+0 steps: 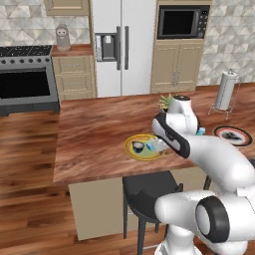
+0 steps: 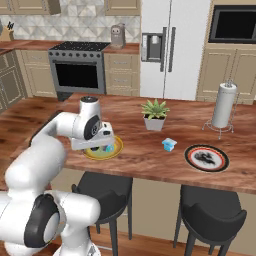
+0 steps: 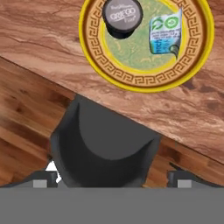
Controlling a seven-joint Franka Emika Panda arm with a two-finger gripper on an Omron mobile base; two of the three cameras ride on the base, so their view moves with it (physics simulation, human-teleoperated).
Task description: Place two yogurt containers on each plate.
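Observation:
The yellow-rimmed plate [image 3: 144, 82] with a pale green centre lies near the counter's front edge. On it stand a round dark yogurt container [image 3: 122, 16] with white lettering on top and a light blue squarish one [image 3: 165, 29], apart from each other. My gripper [image 3: 113, 178] hovers short of the plate's near side, open and empty, its fingertips [image 3: 46, 177] spread wide. The hand [image 2: 95, 140] covers part of the yellow plate [image 2: 118, 148]. Another light blue container [image 2: 169, 145] stands on the bare counter, left of the white plate [image 2: 207, 158] with its dark rim.
A potted green plant [image 2: 154, 114] stands mid-counter behind the blue cup. A paper towel holder [image 2: 223, 106] is at the back right. Two dark stools [image 2: 105, 187] sit under the counter's front edge, one directly below my hand.

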